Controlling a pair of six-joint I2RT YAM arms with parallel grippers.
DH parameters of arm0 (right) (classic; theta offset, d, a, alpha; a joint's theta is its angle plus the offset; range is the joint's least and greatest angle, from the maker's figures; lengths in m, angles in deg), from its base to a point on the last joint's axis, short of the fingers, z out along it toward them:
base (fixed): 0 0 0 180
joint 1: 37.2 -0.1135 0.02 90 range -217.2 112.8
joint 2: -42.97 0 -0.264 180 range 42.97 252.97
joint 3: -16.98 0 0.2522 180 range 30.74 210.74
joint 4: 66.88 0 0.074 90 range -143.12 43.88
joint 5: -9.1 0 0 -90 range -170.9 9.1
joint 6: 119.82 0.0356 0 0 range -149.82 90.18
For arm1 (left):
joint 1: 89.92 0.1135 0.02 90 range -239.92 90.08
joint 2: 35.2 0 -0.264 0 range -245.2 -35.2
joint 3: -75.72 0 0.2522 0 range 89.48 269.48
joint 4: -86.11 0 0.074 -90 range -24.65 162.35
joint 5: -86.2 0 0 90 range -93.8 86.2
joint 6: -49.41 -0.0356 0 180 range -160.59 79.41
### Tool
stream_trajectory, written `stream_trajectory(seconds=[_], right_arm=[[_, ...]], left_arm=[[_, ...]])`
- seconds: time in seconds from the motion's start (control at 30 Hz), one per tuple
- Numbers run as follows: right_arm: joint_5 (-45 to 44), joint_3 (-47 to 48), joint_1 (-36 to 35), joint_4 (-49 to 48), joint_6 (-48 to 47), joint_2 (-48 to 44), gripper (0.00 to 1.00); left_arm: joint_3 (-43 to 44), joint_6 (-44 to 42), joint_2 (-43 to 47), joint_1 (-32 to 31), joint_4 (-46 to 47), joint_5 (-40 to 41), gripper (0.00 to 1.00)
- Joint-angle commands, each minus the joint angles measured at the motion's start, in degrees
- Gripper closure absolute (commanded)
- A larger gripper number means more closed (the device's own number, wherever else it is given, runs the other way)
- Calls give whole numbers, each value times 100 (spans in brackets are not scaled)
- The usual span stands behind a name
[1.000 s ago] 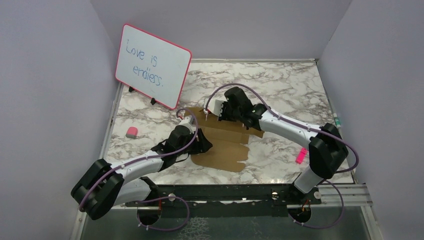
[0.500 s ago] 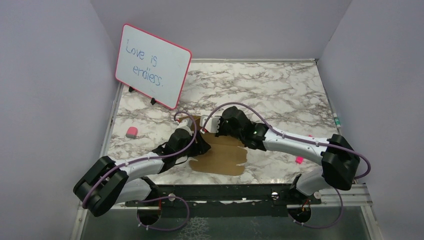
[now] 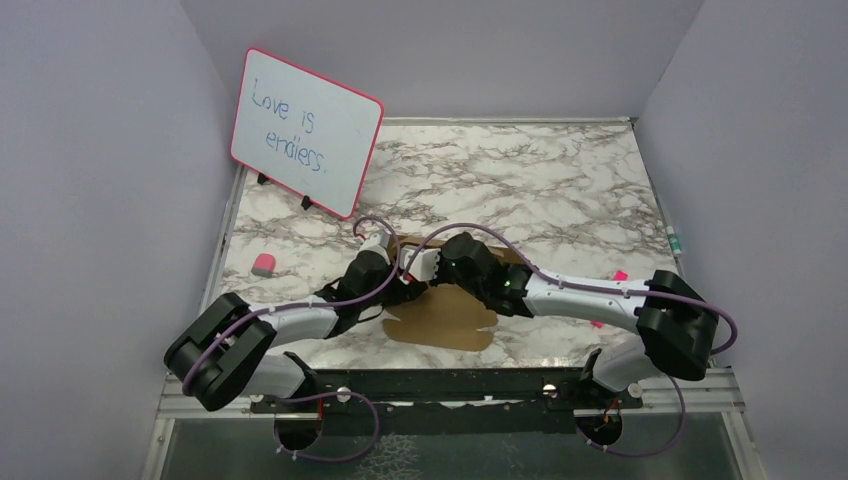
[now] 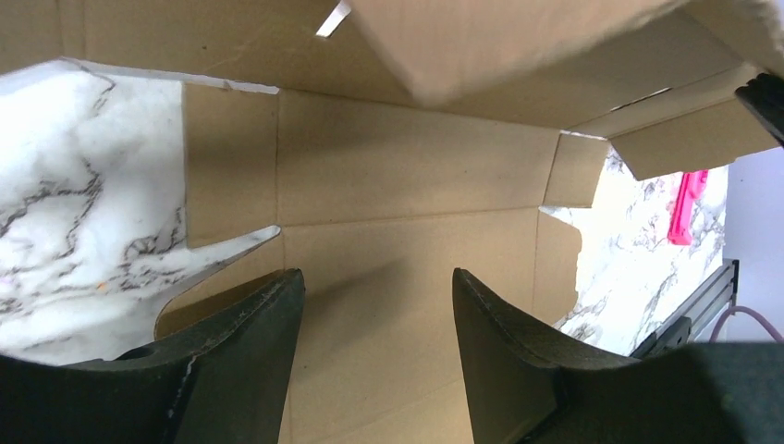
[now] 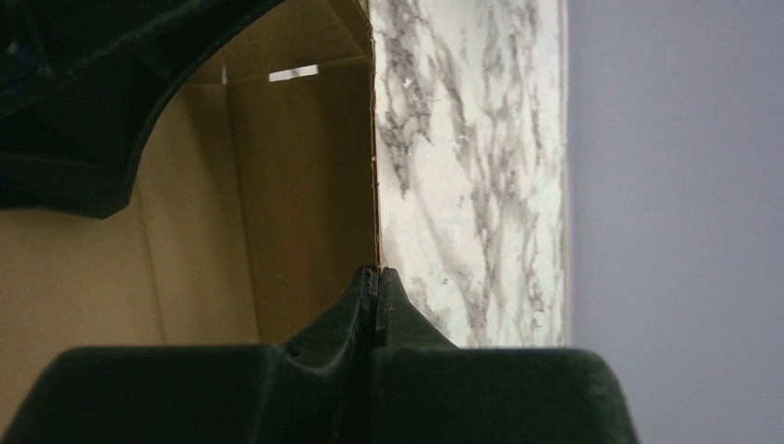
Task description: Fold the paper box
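Paper box (image 3: 445, 322): the right gripper (image 5: 374, 274) has it by one edge. Its fingers are pressed fully together, and the thin edge of a raised cardboard panel runs straight down into the pinch. The bite looks narrow. The left gripper (image 4: 373, 279) has its fingers spread wide and holds nothing. It hangs low over the sheet's middle panel, with a score line crossing just ahead of the tips.

Step in hand, as I read it: lifting one wall about its score while the other arm steadies the base.
- Left fingers should press flat just inside the crease so the base does not skate on the marble tabletop (image 3: 560, 180).
- Right should swing the panel in an arc about the crease rather than drag it. With so thin a bite, the edge could slip out or the board could buckle off the score.
- Go slowly. In the top view both wrists crowd together over the sheet's far-left part, so a knock between them is a risk.

Look of the box:
- Plain brown corrugated board, die-cut, lying mid-table just ahead of the arm bases.
- Score lines, a small slot and side tabs with angled notches all show.
- One flap is tipped up and looms blurred at the top of the left wrist view.
- The near portion lies flat.
- It is far from a closed box, and most folds appear undone.
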Motion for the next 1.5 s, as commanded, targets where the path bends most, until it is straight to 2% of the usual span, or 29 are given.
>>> stream_trajectory(seconds=[0.0, 0.07, 0.13, 0.37, 0.73, 1.03, 1.23, 1.47], right_arm=[[-472, -240, -51, -1262, -653, -71, 99], [-509, -335, -15, -1718, -937, -22, 99], [-455, -234, 32, -1777, -1050, 46, 99], [-318, 70, 38, -1210, -907, -25, 99], [-78, -420, -50, -768, -321, -441, 99], [-486, -751, -44, -1391, -402, -625, 99], [-764, -749, -36, -1615, -775, -572, 99], [-814, -725, -20, -2024, -1342, -578, 99]], left_arm=[[370, -20, -406, 6, 129, 143, 38], [561, -89, -591, 6, 169, 253, 38], [770, -180, -789, 13, 181, 316, 38], [1132, -341, -1027, 100, 198, 455, 38], [995, -388, -976, 159, 412, 386, 38], [496, -429, 232, 271, 364, 218, 36], [198, -310, 1122, 793, -172, -141, 36], [515, -578, 1825, 1599, -1119, -481, 36]])
